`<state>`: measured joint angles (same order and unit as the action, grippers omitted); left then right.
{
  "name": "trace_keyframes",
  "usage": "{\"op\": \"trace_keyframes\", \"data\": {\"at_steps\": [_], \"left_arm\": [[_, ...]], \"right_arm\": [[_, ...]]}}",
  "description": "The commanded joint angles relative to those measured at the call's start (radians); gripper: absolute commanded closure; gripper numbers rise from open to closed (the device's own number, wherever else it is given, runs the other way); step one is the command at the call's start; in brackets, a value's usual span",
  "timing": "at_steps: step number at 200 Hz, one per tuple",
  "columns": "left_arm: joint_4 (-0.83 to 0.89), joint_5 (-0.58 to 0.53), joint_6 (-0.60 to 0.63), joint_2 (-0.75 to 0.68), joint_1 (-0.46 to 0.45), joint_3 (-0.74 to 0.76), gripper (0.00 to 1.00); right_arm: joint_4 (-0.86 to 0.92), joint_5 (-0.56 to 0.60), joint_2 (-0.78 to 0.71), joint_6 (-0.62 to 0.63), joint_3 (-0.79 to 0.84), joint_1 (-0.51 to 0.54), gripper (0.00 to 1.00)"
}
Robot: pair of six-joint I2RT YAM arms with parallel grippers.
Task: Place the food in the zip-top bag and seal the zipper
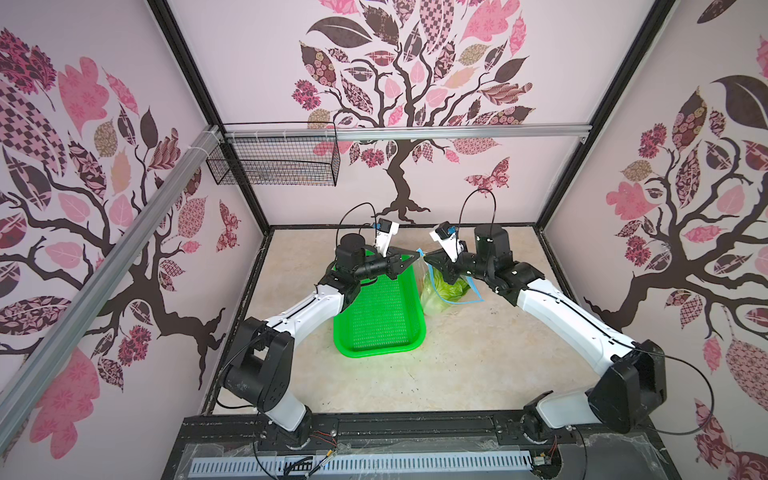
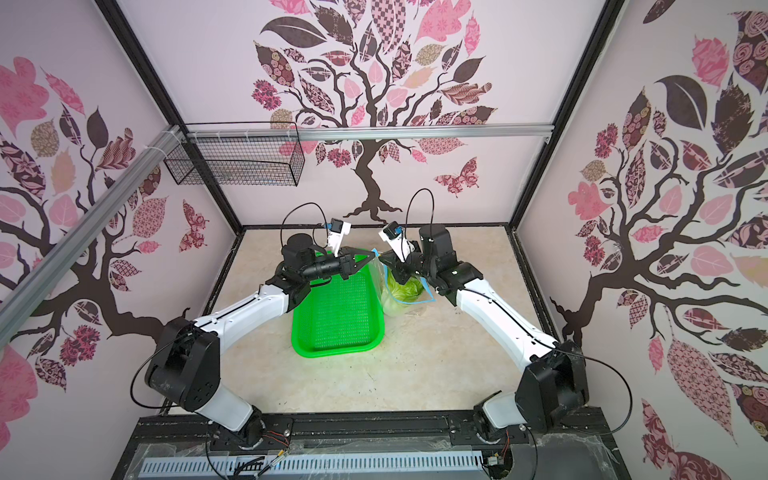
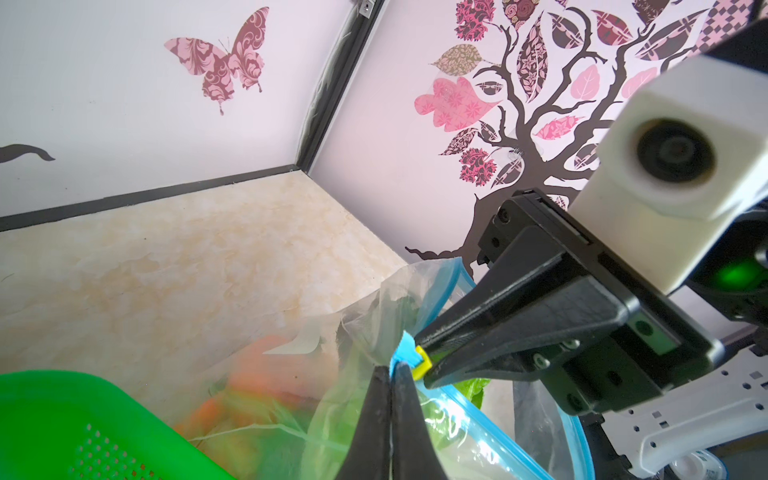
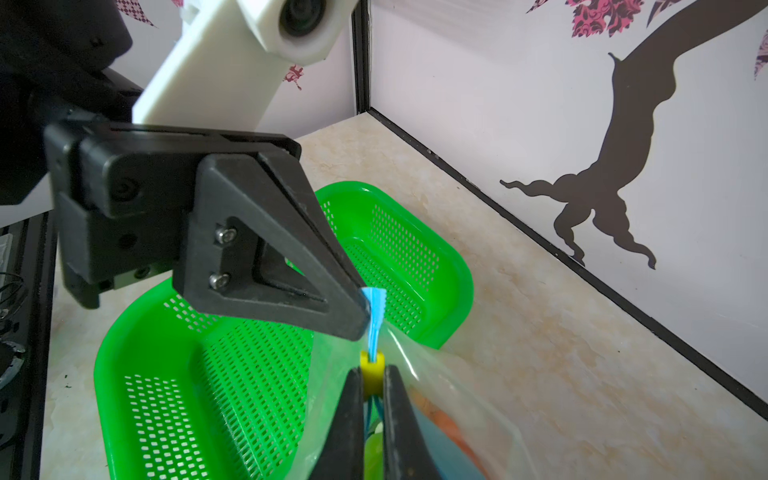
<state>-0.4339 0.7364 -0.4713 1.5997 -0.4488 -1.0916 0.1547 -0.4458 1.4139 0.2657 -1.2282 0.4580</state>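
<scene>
The left gripper's (image 3: 391,370) fingers are pressed together on the end of the blue zipper (image 4: 374,305), likely to keep the bag's mouth from moving. Right beside them, the right gripper's (image 4: 371,376) fingers pinch the little yellow tab (image 3: 422,362), likely so it can be pulled along the strip to close it. The zip-top bag (image 3: 365,316) hangs from both grips, its mouth up and not shut yet. The food is inside it: a green cabbage (image 1: 446,289) and an orange carrot (image 3: 266,374) show through. The green basket (image 1: 380,316) lies just beside the bag and looks empty. Everything sits on a pale table (image 1: 478,365). The walls (image 1: 399,83) have pink trees and butterflies, and a wire basket (image 1: 274,162) hangs up high.
</scene>
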Motion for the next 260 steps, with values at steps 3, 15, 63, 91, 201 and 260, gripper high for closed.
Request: {"op": "trace_keyframes", "data": {"at_steps": [3,15,63,91,201,260], "left_arm": [[-0.158,0.010,-0.035,0.008,0.044,-0.005,1.00],[-0.176,0.051,-0.040,0.019,0.036,-0.009,1.00],[-0.175,0.101,-0.042,0.026,0.026,-0.026,0.68],[-0.174,0.097,-0.039,0.027,0.025,-0.026,0.46],[-0.312,0.187,-0.132,0.116,0.019,-0.047,0.64],[-0.311,0.198,-0.126,0.100,0.015,-0.039,0.86]], "right_arm": [[0.068,0.008,-0.041,-0.033,0.005,-0.002,1.00],[0.045,-0.002,-0.036,-0.048,-0.004,-0.001,1.00],[-0.041,-0.019,-0.022,-0.107,-0.006,-0.001,1.00],[-0.037,-0.027,-0.010,-0.114,-0.014,-0.001,1.00],[-0.020,-0.027,-0.018,-0.116,-0.018,-0.003,1.00],[-0.009,-0.024,-0.009,-0.124,-0.019,-0.004,1.00]]}}
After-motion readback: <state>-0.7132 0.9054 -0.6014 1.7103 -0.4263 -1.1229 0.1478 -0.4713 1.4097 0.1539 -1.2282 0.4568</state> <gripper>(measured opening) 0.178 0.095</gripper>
